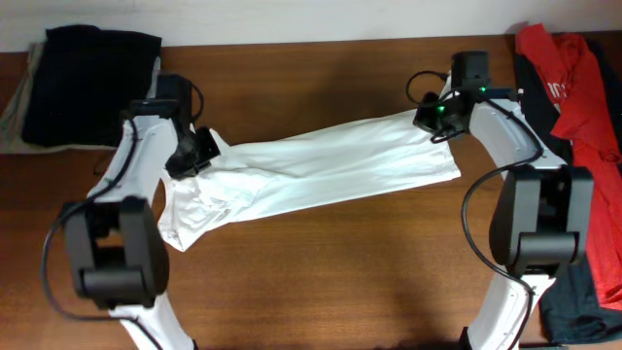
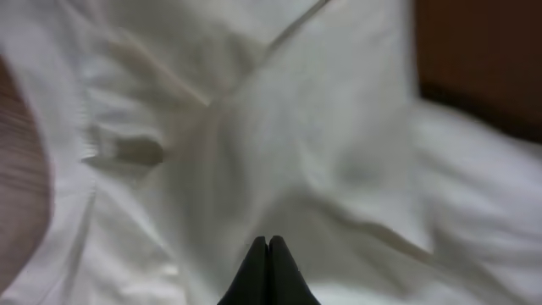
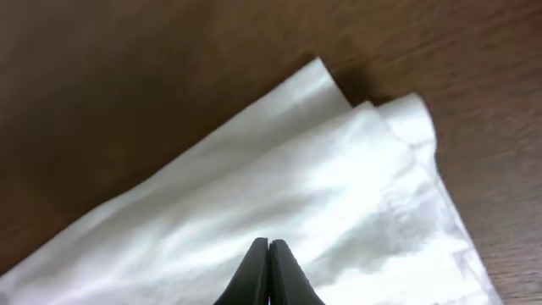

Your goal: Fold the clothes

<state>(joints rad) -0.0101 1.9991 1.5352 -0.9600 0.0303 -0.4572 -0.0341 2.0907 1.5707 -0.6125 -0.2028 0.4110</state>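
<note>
The left tool (image 2: 268, 243) is closed, fingertips pressed together over the crumpled end of the white short-sleeved cotton T-shirt (image 1: 321, 167). The right tool (image 3: 268, 244) is likewise closed above the shirt's opposite end. Whether either pinches cloth cannot be told. Both arms bend inward toward the shirt, which lies stretched across the brown wooden worktop (image 1: 321, 282). White lettering on the red garment (image 1: 583, 87) beyond it is unreadable.

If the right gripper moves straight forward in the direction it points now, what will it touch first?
Most likely the white T-shirt: the right gripper, shut, aims at its layered edge near a corner, with the table only beyond. How near the cloth lies is unclear.
</note>
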